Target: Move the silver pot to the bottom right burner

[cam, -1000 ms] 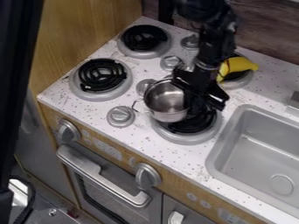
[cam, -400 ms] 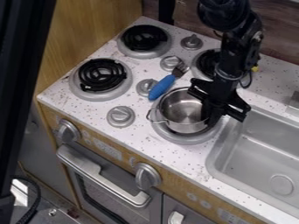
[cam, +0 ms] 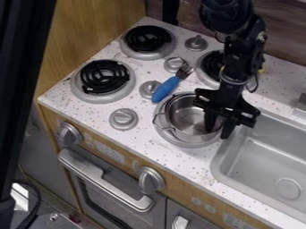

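Straddling the right side of the pot [cam: 189,117], the gripper [cam: 218,130] appeared in the camera view with its fingers [cam: 210,120] parted and the rim between them, one finger inside the pot and the other outside, toward the sink [cam: 288,154]. The pot sat upright on the bottom right burner [cam: 179,142], its bulk to the left of the gripper and its wire handle [cam: 161,122] on the far side from it. A blue-handled utensil [cam: 165,90] lay just beside the burner. The task looked all but done, with only the arm's withdrawal left. That exit hinged on the rim's place between the fingers: a straight lift seemed safest, since a sideways pull might have let the inner finger drag the pot off its seat.
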